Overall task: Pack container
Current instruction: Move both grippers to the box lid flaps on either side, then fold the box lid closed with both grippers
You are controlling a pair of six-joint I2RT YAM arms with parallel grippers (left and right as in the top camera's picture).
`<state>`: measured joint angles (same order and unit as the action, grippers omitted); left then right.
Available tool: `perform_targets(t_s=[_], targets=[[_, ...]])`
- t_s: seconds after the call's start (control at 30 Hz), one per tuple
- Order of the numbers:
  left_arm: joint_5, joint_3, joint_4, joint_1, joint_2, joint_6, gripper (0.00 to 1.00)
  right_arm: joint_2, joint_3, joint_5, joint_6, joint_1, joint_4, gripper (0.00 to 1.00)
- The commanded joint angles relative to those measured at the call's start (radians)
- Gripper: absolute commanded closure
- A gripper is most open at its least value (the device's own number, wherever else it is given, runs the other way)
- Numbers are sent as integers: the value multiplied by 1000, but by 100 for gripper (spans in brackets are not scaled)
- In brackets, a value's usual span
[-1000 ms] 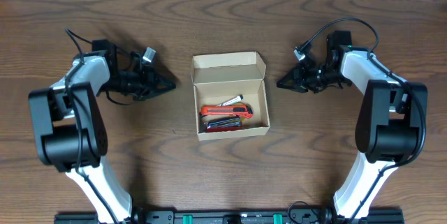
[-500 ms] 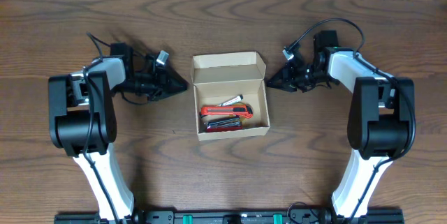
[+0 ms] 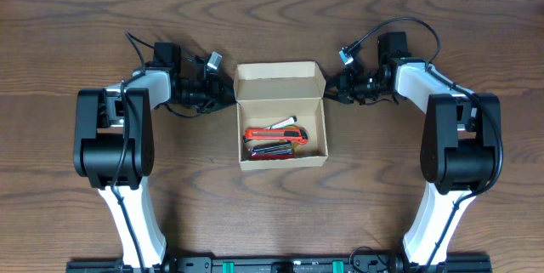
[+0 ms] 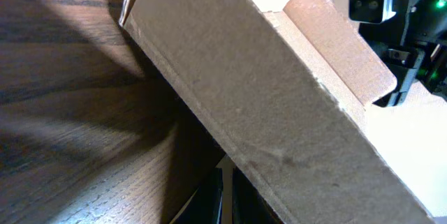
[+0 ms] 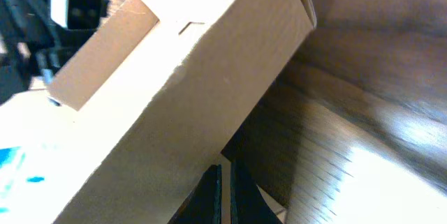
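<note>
Matt tan cardboard container [image 3: 280, 83] on grained wood table [image 3: 170, 188].

The container [image 4: 279, 112] is cropped in both wrist views; its red-and-black contents [image 3: 274, 142] include a utility knife.

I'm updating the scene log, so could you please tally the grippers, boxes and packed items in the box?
Grippers: 2, the left gripper and the right gripper
Boxes: 1, the cardboard box
Packed items: overlapping, cannot be counted
Total: 3 counted
</note>
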<state>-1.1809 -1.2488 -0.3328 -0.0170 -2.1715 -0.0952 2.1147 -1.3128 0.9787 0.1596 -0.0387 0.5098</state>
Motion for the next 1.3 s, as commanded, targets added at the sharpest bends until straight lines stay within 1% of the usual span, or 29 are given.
perform_targets(t_s=[0.0,0.2,0.4,0.53,0.67,0.83,0.97,1.1,1.17,1.27], targets=[[-26,-7,1,2,-13,-26,94,12,-1,103,27,-10,-27,99],[-51,-18,-2,2,-12,-26,94,12,-1,104,31,-10,-37,99],[-74,-55,-16,2,-11,-26,94,12,-1,175,27,-10,-88,99],[-73,-101,-66,-3,-8,-24,94,12,-1,186,25,-10,-101,99],[-73,-153,-119,-18,-5,-5,94,14,-1,253,2,-10,-127,99],[-65,-231,-221,-44,-5,65,94,15,-1,314,-5,-10,-161,99],[-47,-294,-316,-61,-5,119,94,16,-1,326,-4,-10,-162,99],[-33,-362,-440,-71,-5,211,94,33,-1,368,-3,-10,-163,99],[4,-393,-504,-72,-5,243,94,48,-1,398,14,-10,-162,99],[44,-444,-636,-72,-5,349,94,85,-1,481,43,-10,-162,99]])
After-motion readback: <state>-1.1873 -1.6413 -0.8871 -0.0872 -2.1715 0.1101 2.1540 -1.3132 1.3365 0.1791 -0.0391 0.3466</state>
